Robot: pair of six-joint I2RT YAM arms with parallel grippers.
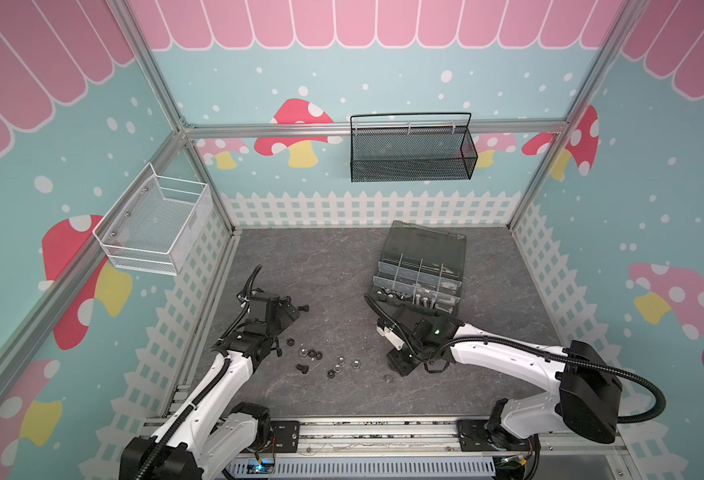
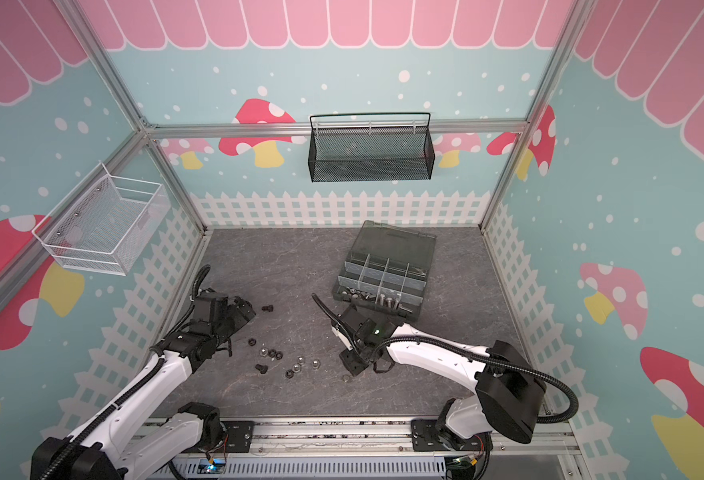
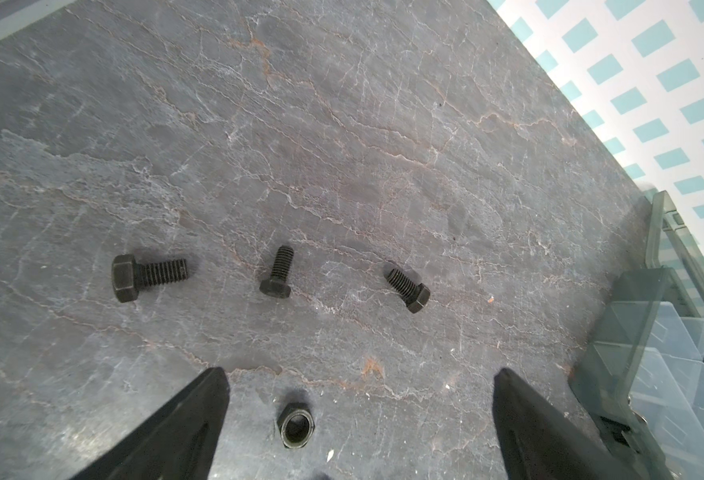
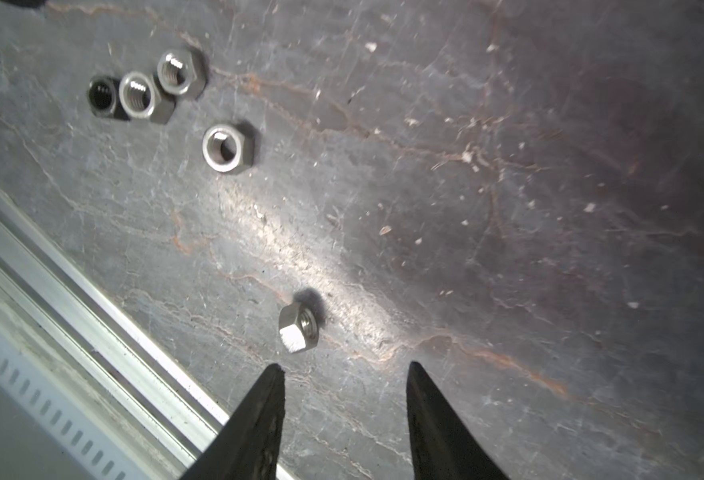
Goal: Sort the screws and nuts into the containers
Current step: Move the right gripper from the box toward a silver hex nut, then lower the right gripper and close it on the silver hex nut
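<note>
Picking the silver nut is judged the step in hand; the part-spread, empty right gripper must be advanced astride it.

Shiny metal nut — rough, matt tabletop.

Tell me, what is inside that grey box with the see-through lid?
Silver screws sit in a front compartment of the organizer box, with dark pieces beside them. Several middle compartments look empty. The right arm covers the box's front edge, hiding anything there.
</note>
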